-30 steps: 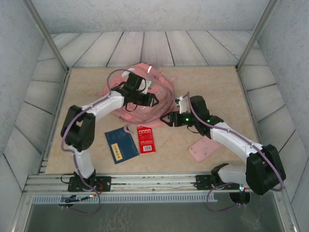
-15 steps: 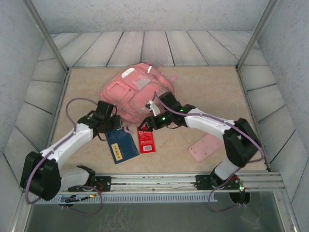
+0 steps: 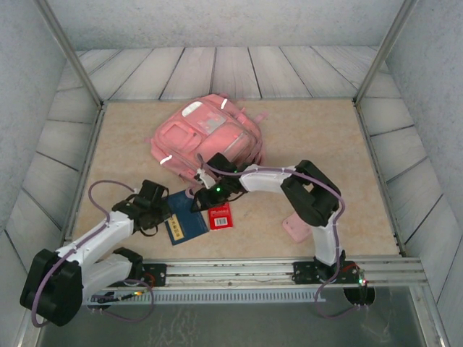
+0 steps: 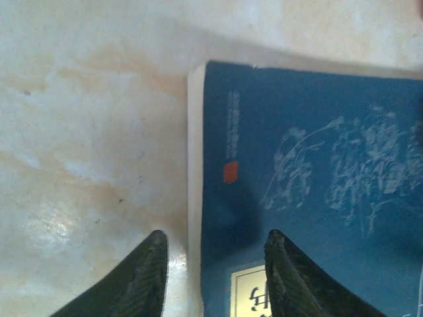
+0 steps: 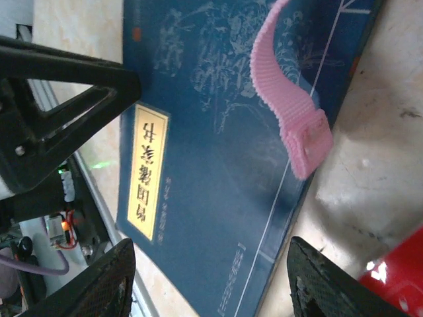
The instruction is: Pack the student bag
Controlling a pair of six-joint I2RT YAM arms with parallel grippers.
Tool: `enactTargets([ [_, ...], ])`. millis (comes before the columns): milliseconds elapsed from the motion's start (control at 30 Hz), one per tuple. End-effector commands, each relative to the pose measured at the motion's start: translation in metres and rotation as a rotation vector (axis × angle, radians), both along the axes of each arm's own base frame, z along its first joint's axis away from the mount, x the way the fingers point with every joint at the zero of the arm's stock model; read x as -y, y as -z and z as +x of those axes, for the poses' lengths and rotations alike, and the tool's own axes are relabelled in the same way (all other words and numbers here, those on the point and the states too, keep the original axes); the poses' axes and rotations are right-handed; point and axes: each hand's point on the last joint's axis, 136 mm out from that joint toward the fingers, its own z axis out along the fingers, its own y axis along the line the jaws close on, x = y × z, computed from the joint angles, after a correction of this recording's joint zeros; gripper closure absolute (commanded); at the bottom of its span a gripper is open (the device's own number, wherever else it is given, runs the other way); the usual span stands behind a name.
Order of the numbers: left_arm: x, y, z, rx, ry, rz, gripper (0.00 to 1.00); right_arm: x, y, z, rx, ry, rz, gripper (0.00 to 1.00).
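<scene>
Tan surface inside grey plank walls carries the bag, which lies flat with its pockets up, beyond both end effectors. It looks closed, though the zips are too small to be sure.

The step in hand seems to be lifting the blue book, which lies flat under both end effectors. The left end effector is low at the book's edge. Its fingers are parted and straddle that edge, one over bare surface and one over the cover, gripping nothing. The right end effector hangs partly open and empty over the opposite side of the cover.

Next, one finger probably has to get under the thin edge before the pair closes. The bag's mouth would also need opening before anything goes in.

A pink strap from the bag trails across the cover just ahead of the right end effector and could snag or drag along. A red booklet lies just beside that end effector, next to the book. A flat pink case sits well apart from both, beside the right arm.
</scene>
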Motion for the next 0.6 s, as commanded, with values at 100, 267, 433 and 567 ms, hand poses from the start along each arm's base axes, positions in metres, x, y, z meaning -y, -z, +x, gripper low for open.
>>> enactTargets([
  [100,0.001,0.013,-0.014,-0.018,-0.030,-0.052,0.63,-0.001,0.024,0.009,0.006,0.057,-0.102,0.40],
  [267,0.003,0.019,-0.018,-0.035,-0.012,-0.067,0.68,0.003,0.038,0.007,0.009,0.051,-0.168,0.40],
  [433,0.009,0.027,-0.022,-0.056,0.004,-0.093,0.78,-0.019,0.023,-0.006,-0.099,0.023,-0.022,0.40],
  [567,0.010,0.031,-0.026,-0.068,0.004,-0.108,0.80,-0.042,-0.013,-0.010,-0.169,0.014,0.150,0.43],
])
